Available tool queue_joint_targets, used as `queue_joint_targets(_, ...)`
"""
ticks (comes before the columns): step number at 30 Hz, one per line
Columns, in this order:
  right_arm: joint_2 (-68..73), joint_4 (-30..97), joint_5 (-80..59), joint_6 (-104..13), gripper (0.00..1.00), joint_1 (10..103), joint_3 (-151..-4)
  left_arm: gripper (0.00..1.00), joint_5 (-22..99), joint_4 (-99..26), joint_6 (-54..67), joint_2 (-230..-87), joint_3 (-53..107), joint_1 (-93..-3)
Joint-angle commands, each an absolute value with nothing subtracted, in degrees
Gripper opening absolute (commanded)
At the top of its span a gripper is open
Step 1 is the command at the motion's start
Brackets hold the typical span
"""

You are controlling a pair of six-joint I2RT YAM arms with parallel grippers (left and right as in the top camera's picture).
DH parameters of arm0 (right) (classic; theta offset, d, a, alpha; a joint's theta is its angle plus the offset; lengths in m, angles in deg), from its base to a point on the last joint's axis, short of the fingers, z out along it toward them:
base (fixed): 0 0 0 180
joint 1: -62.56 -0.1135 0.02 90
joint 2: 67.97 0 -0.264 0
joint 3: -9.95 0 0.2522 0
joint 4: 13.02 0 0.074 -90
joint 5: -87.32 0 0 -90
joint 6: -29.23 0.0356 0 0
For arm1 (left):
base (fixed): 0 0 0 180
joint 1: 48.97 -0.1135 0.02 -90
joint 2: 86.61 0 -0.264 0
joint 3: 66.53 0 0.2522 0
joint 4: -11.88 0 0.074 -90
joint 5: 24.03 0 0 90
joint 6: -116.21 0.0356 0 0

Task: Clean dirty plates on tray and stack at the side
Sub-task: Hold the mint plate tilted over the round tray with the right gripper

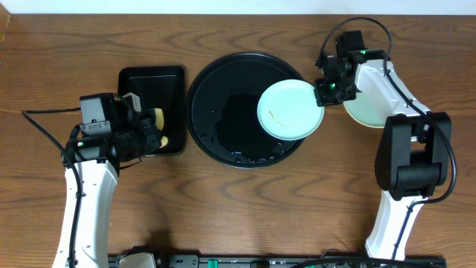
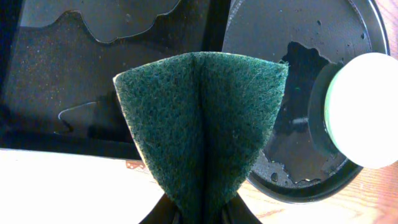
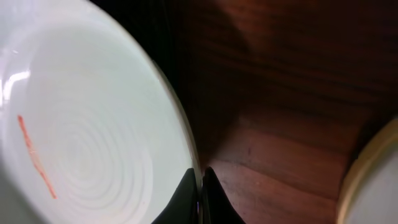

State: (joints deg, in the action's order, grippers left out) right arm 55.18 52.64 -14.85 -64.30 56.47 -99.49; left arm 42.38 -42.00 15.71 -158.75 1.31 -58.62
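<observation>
Right gripper (image 1: 325, 91) is pinching the mint plate (image 1: 290, 109), smeared face up, over the right edge of the tray (image 1: 216, 112); left gripper (image 1: 152, 128) is clamping a folded sponge (image 2: 202, 124).

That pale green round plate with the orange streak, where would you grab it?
By its thin rim, from the right side, where it juts past the round glossy black tray. The pale mint-green round plate is too wide and shallow to span; the right gripper pinches there.

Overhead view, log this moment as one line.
left gripper: shut on sponge | right gripper: shut on mint plate rim | mint plate: orange smear, overlapping tray right rim
</observation>
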Motion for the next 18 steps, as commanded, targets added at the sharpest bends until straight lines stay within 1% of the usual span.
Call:
queue_joint_targets(1, 54.7, 54.8, -15.0, -61.4, 0.01, 55.9, -105.7, 0.14, 42.7, -42.1, 16.1, -158.9, 1.6, -58.9)
queue_joint_targets(3, 54.0, 57.3, -15.0, -59.8, 0.01, 55.4, -108.7, 0.13, 42.7, -41.9, 16.1, -158.9, 1.6, -58.9)
queue_joint_targets(4, 53.4, 58.5, -15.0, -58.9, 0.01, 55.0, -110.0, 0.08, 42.7, -41.7, 16.1, -158.9, 1.6, -58.9)
queue_joint_targets(7, 51.0, 60.5, -13.2, -56.1, 0.01, 53.4, -111.4, 0.08, 42.7, -41.1, 16.1, -158.9, 1.6, -58.9)
queue_joint_targets(11, 48.6, 62.7, 2.4, -48.9, 0.01, 49.8, -111.4, 0.08, 42.7, -40.0, 16.6, -158.9, 1.6, -58.9)
queue_joint_targets(13, 48.3, 64.1, 12.1, -46.1, 0.01, 47.0, -111.4, 0.08, 42.7, -39.9, 16.7, -158.8, 1.6, -58.9)
queue_joint_targets(18, 48.3, 65.9, 29.4, -40.9, 0.01, 38.7, -111.3, 0.08, 42.7, -40.0, 16.7, -158.9, 1.6, -58.9)
